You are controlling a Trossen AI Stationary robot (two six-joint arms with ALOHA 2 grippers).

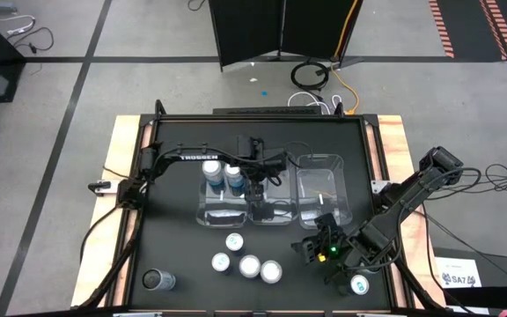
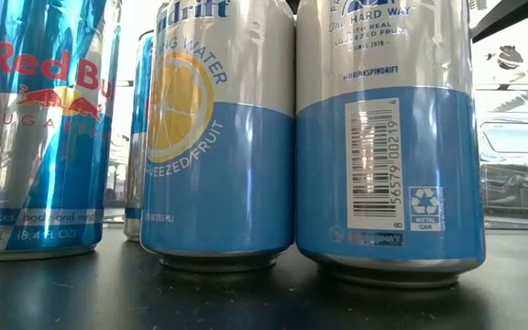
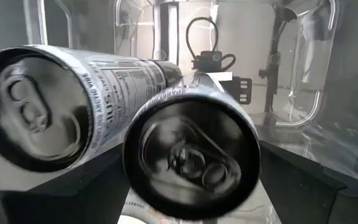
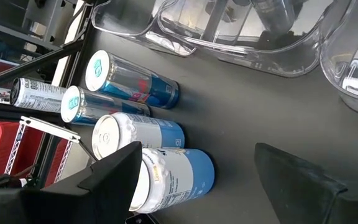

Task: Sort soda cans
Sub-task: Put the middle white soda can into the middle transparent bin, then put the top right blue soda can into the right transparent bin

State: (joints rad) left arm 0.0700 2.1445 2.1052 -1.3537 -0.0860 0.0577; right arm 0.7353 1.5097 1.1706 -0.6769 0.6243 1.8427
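Three clear bins sit side by side mid-table. Your left bin [image 1: 221, 207] holds two blue-sided cans [image 1: 221, 174] standing upright at its far end. Your left gripper [image 1: 259, 201] is up above the middle bin [image 1: 275, 211], and its wrist camera is filled by two dark cans: one lying on its side [image 3: 55, 106] and a second one [image 3: 191, 158] end-on right up against the lens. Whether those fingers are clamped on it, you cannot tell from here. The right bin [image 1: 324, 194] shows only clear plastic.

On the near side of the bins, four loose cans [image 1: 245, 261] stand close together in a cluster; from table height you can read them as a Red Bull can [image 2: 39, 128] and pale blue sparkling water cans [image 2: 218, 137]. A dark grey can [image 1: 158, 280] stands alone at the near left corner.

Your right gripper [image 1: 324, 249] hovers near the front right of the table, fingers [image 4: 114, 177] spread apart with nothing between them. The cluster is off to its left, and one white-topped can [image 1: 359, 283] stands just beside that arm near the table's edge.
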